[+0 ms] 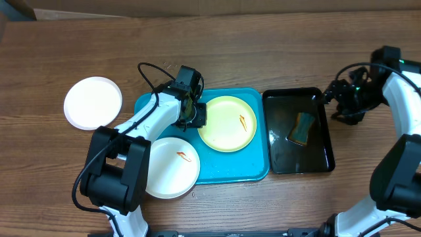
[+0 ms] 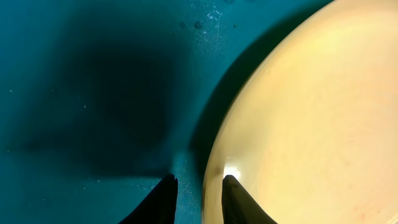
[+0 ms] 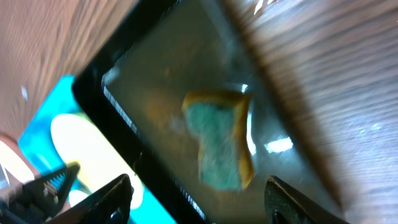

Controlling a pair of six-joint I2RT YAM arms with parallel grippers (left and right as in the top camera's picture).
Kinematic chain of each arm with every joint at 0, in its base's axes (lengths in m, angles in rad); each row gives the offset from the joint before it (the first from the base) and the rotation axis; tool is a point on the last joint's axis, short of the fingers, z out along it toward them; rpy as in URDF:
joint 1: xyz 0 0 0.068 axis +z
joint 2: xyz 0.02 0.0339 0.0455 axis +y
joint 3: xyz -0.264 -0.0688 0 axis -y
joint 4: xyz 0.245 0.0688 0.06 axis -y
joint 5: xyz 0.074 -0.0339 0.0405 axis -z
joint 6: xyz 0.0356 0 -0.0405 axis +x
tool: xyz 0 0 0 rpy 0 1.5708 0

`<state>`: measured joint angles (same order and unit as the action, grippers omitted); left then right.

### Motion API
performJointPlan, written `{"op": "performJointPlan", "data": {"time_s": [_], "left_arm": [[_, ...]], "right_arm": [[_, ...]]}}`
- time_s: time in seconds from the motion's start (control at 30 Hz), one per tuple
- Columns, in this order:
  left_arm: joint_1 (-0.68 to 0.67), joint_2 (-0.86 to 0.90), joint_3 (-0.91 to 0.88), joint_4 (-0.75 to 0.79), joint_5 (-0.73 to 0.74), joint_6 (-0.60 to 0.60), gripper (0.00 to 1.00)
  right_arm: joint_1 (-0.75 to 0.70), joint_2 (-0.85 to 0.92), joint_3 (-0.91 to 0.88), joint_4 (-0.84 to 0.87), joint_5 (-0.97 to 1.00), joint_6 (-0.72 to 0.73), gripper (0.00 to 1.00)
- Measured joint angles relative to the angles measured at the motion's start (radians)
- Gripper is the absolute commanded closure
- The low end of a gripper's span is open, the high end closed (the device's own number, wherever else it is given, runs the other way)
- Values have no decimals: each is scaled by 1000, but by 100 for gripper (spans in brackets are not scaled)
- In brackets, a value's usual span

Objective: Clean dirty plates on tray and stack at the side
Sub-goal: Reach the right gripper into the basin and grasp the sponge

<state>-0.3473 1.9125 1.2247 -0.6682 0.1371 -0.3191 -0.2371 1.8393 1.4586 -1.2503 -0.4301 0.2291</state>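
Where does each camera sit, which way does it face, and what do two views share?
Overhead: above table, looking down on tray and black tub; both arms show.
Left wrist: on left arm, looking down at yellow-green plate rim; left gripper shows.
Right wrist: on right arm, looking down at sponge; right gripper shows.
Shared: overhead and right wrist show sponge.

We see the overhead view bright, even and sharp, the left wrist view dim with a broad shadow over the large turquoise-blue plastic tray and a small glare spot on the pale yellow-green round plate, and the right wrist view motion-blurred, with glints in the black rectangular tub.
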Motion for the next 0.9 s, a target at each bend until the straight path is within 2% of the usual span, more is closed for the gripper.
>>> {"op": "performJointPlan", "data": {"time_s": [0.1,0.27,0.4,0.57,0.63,0.67,0.73,0.77,0.83,0.87,0.9], "left_arm": [[0,0,0,0,0,0,72],[0,0,0,2,0,0,71],[0,0,0,3,0,0,71],[0,0,0,3,0,0,70],[0,0,0,3,0,0,70],[0,0,0,3,0,0,70],[0,0,0,3,0,0,70],[0,0,0,3,0,0,69],[0,0,0,3,0,0,69],[0,0,0,3,1,0,69],[0,0,0,3,0,0,69]], "right_arm": [[75,-9,2,-65,51,3,25],[192,-14,-7,-81,239,100,25],[295,-21,-113,34,390,173,25],[356,-21,-236,185,438,197,26],[366,-21,-290,246,446,201,32],[368,-21,-314,265,449,204,39],[368,-21,-357,286,457,200,75],[368,-21,-370,285,457,211,87],[368,-21,-376,267,453,216,91],[368,-21,-376,257,445,214,89],[368,-21,-376,243,438,213,80]]}}
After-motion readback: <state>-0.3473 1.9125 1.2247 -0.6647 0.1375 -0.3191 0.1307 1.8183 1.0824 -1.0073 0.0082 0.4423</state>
